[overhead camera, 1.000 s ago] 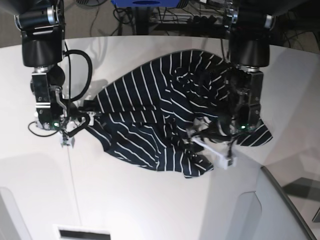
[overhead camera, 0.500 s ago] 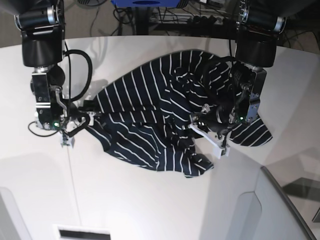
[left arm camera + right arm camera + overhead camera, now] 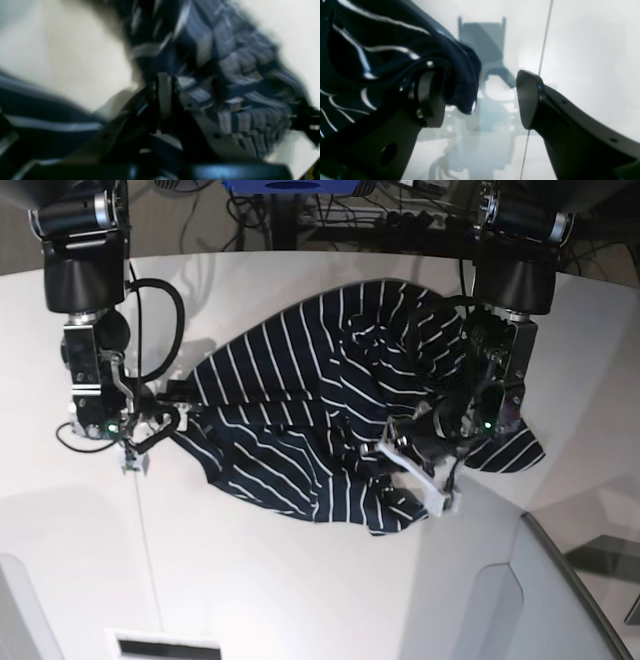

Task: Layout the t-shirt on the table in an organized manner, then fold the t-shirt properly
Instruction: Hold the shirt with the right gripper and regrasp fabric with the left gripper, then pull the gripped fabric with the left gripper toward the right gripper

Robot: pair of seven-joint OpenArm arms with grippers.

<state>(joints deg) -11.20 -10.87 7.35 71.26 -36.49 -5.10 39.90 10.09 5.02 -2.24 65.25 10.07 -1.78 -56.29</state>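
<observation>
Base view: the t-shirt lies crumpled mid-counter, an arm at each side to spread it. Left wrist view: left gripper jaws pressed together, pinching striped cloth. Right wrist view: right gripper jaws spread, fabric draped over one.

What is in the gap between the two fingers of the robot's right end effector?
In the right wrist view, a bunched edge of the t-shirt droops beside the left finger. The rest of the gap to the other finger shows only bare table.
</observation>
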